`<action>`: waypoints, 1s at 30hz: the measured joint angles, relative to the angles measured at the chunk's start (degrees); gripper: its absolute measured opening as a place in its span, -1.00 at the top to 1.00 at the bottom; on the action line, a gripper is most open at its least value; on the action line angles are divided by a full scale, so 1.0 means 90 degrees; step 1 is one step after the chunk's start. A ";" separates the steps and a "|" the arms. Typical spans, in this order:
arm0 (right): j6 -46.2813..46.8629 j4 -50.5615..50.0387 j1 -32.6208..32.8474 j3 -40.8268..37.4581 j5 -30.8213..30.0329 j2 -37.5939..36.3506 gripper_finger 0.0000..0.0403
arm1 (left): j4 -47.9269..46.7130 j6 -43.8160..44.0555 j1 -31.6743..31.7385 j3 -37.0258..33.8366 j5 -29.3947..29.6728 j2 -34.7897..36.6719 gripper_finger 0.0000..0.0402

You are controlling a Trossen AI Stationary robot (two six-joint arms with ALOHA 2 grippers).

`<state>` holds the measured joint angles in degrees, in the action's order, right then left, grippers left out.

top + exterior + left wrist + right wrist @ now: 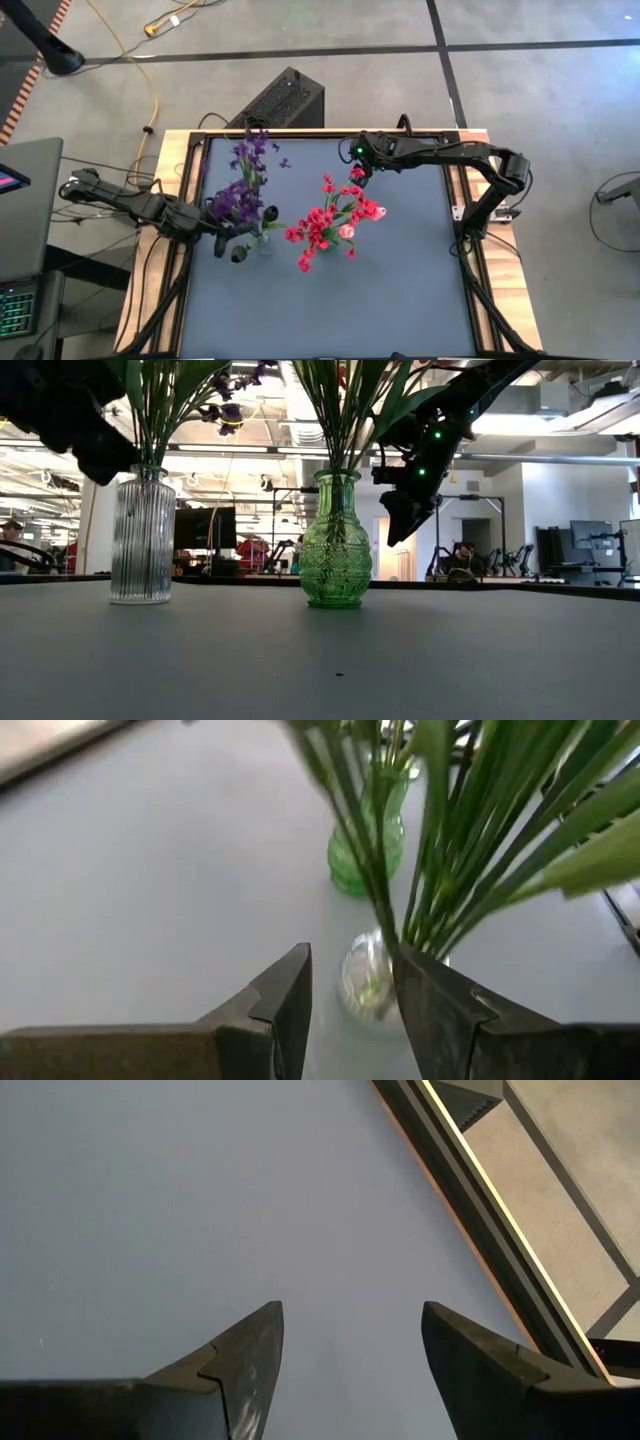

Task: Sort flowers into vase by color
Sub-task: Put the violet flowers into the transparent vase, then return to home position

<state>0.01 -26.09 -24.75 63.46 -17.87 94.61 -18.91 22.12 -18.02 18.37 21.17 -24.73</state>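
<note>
A ribbed clear vase [142, 540] holds purple blossom clusters [243, 185] and dark tulips [270, 213]. A green glass vase [335, 550] to its right holds red blossom clusters [318, 225] and pink-white tulips [347, 231]. Both vases stand upright on the grey mat. My left gripper [350, 960] is open, above the clear vase [365, 975], at the foot of the green stems [440, 890]. My right gripper [350, 1320] is open and empty, raised on the far side of the red bunch [362, 172]. My left gripper comes at the bunch in the clear vase from the table's left, slanting down. One finger [430, 990] stands right beside the lower stems [405, 925]. I cannot tell whether it touches them. Nothing sits between the fingers.
The grey mat [400, 290] lies in a wooden-edged frame [480, 140]. Bare mat shows on the near side and right of the vases. The right wrist view shows the mat's edge rail [470, 1190]. People and desks show in the room beyond the table [460, 560].
</note>
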 joint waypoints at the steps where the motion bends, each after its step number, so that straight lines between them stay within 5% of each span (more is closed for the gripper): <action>1: -0.0002 0.0000 0.0000 -0.0001 0.0000 0.0000 -0.31 | -0.0094 0.0132 0.0000 0.0002 -0.0062 0.0000 0.36; 14: -0.0004 -0.0024 0.0000 0.0000 0.0000 0.0000 -0.31 | -0.1388 0.1470 0.0000 0.0506 -0.1458 -0.0001 0.36; 24: -0.0014 -0.0230 0.0000 0.0000 -0.0002 -0.0002 -0.31 | -0.4231 0.1784 0.0000 0.2162 -0.1754 0.0005 0.36; 30: -0.0121 -0.0727 0.0001 0.0000 -0.0002 -0.0066 -0.31 | -0.4886 0.1520 0.0000 0.2761 -0.1484 0.0006 0.36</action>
<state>-1.08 -32.63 -24.75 63.46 -17.89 94.02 -62.89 35.80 -18.02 43.22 7.81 -24.68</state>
